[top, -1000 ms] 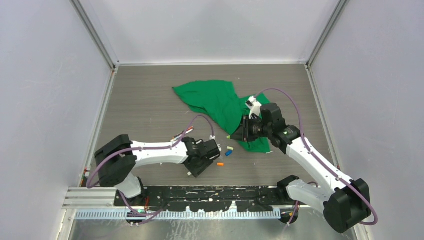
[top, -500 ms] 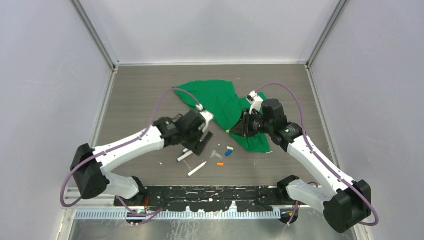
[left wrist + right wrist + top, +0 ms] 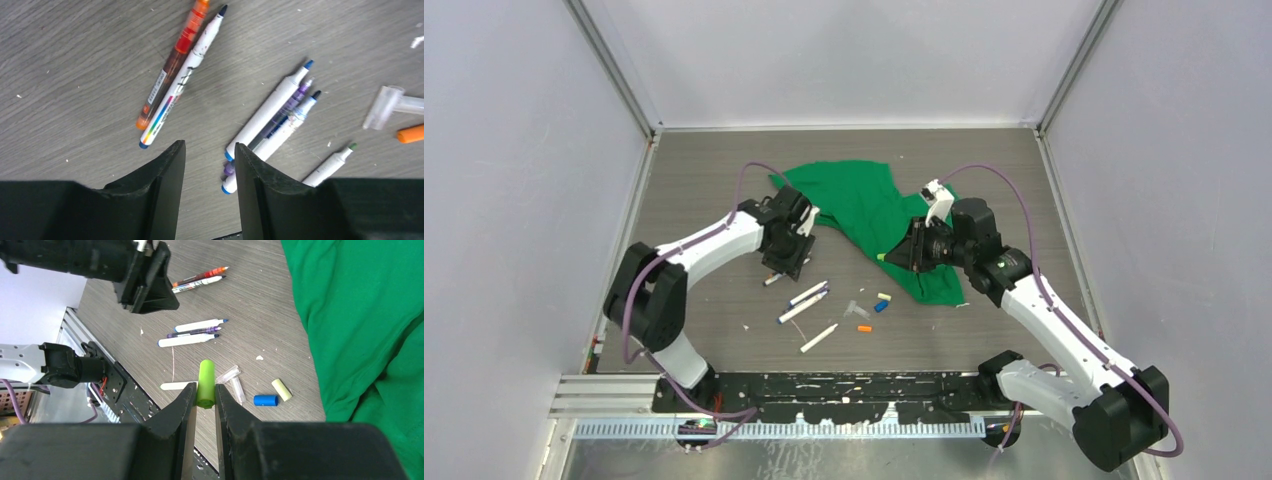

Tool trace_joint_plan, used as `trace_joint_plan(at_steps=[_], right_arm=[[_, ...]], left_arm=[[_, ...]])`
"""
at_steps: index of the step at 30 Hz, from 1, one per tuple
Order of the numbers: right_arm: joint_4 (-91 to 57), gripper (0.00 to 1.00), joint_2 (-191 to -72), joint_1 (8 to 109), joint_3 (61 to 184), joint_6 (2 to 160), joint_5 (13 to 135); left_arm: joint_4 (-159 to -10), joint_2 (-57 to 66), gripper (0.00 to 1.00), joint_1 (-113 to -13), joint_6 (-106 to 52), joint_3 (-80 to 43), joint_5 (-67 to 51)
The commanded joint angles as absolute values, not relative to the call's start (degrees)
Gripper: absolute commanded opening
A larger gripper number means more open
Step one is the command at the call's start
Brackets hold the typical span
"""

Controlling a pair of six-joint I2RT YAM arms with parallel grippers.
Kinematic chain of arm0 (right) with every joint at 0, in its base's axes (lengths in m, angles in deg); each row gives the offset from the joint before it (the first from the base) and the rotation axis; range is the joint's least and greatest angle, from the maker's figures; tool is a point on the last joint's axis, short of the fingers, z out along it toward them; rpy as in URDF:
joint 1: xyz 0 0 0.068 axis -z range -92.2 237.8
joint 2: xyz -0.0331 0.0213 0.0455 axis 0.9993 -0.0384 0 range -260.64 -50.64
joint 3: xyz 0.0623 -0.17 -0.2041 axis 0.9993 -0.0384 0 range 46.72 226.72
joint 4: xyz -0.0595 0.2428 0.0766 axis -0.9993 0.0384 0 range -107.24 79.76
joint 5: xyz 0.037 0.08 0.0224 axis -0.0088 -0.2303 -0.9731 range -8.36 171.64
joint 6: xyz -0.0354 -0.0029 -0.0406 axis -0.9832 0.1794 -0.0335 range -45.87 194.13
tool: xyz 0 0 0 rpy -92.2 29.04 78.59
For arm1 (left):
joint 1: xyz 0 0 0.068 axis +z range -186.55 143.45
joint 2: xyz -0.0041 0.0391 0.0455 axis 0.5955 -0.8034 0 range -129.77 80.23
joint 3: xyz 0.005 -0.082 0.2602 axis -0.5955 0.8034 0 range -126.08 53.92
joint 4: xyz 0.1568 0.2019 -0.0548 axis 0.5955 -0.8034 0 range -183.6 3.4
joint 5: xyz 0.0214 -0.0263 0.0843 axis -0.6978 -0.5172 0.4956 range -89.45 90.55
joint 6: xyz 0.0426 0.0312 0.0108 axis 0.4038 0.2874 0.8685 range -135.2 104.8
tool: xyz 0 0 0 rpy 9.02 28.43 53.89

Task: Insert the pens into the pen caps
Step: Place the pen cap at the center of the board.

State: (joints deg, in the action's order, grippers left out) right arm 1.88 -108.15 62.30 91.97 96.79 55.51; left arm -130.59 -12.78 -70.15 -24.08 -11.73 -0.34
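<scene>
Right end effector [image 3: 205, 391] clamping green cap [image 3: 206, 374], left end effector [image 3: 209, 150] parted, pens [image 3: 272, 106] partly hidden behind it

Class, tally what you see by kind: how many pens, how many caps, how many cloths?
Pens: 6
Caps: 6, including the green cap in the right gripper
Cloth: 1
Total: 13

Six pens [image 3: 802, 309] lie on the worktop [image 3: 75, 75]: one orange pen [image 3: 170, 65], one black-tipped pen [image 3: 182, 77], one purple pen [image 3: 291, 103], one green-tipped pen [image 3: 330, 165] and two blue-tipped pens [image 3: 267, 110]. There are six caps [image 3: 880, 306]: one green cap [image 3: 205, 382], one blue cap [image 3: 265, 400], one yellow cap [image 3: 281, 389], one orange cap [image 3: 410, 134] and two clear caps [image 3: 227, 374]. There is one green cloth [image 3: 360, 315].
</scene>
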Motion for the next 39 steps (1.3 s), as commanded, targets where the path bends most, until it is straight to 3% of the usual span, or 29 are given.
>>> trace_joint_plan(at_steps=[1,11,25,36,39], right_arm=[[-2.3,0.21,-106.6,62.4,92.0,95.9,56.0],[-4.5,0.21,-106.9,62.5,90.7,96.5,55.4],[-4.9,0.22,-108.1,62.6,86.5,97.2,56.5],[-7.5,0.22,-111.9,59.8,75.5,104.4,68.0],[-8.3,0.24,-111.1,59.9,72.9,105.9,68.8]], left_arm=[[-129.0,-16.1,0.41,-69.4,-22.3,-15.5,0.6],[-124.9,-18.5,0.35,-66.5,-23.9,-16.8,4.8],[-125.7,-22.5,0.34,-65.6,-24.8,-17.8,3.8],[-121.7,-13.2,0.44,-66.3,-24.3,-11.3,-3.6],[-120.9,-10.9,0.51,-66.3,-24.7,-9.3,-4.1]])
